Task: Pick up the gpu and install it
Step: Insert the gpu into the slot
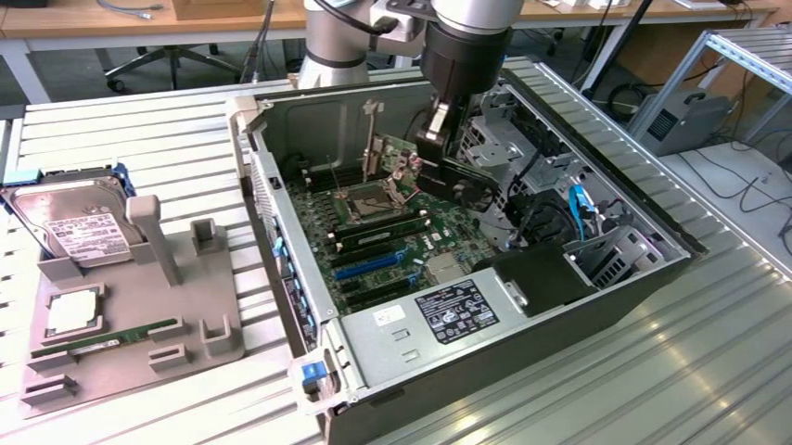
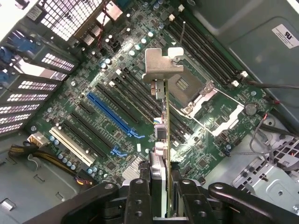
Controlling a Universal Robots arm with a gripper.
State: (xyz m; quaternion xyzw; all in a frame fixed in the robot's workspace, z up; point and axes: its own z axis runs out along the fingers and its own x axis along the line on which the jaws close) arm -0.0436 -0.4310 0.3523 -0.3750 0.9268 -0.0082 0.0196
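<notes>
Install step in hand: black two-finger gripper (image 2: 163, 189) is clamping the thin flat gpu with silver end bracket (image 2: 161, 67), holding it edge-down above the green motherboard (image 2: 88, 88). Seating likely calls for aligning it over the long blue slot (image 2: 110, 114).

The graphics card (image 2: 167, 112) in the matt black gripper (image 2: 166, 179) has a dull silver metal bracket (image 2: 162, 65). Beneath the gripper, the circuit board (image 2: 93, 79) is glossy green.
</notes>
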